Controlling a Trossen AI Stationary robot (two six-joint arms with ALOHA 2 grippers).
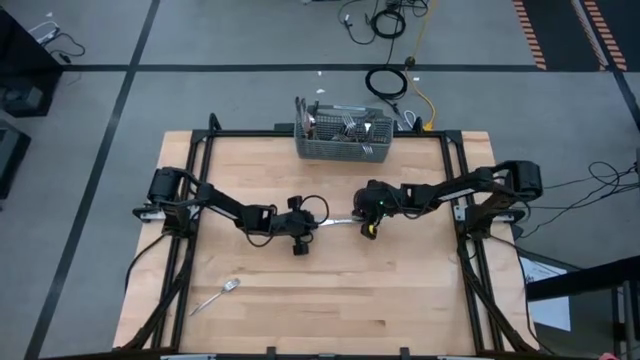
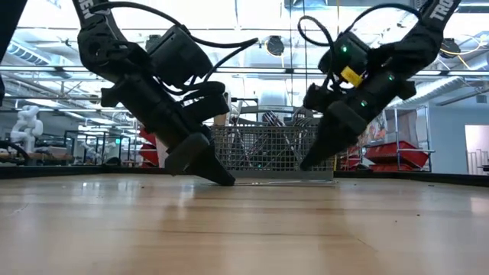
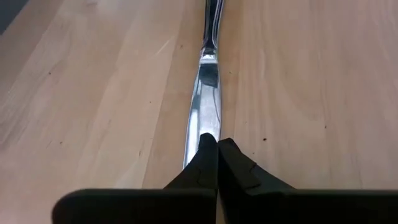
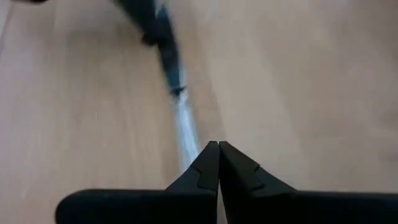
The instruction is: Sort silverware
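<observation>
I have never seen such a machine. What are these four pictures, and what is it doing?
It is a robot with two dark arms at a wooden table. One picture looks down from above, one looks level across the table, and two come from cameras on the wrists. The left tool is shut on one end of a knife at the middle of the table, and the right tool is shut but empty just above it. A fork lies near the front on the left. A wire basket at the back holds more cutlery.

Grey floor (image 1: 80, 100) with dark tape lines, cables (image 1: 385, 80), bright ceiling lights.
</observation>
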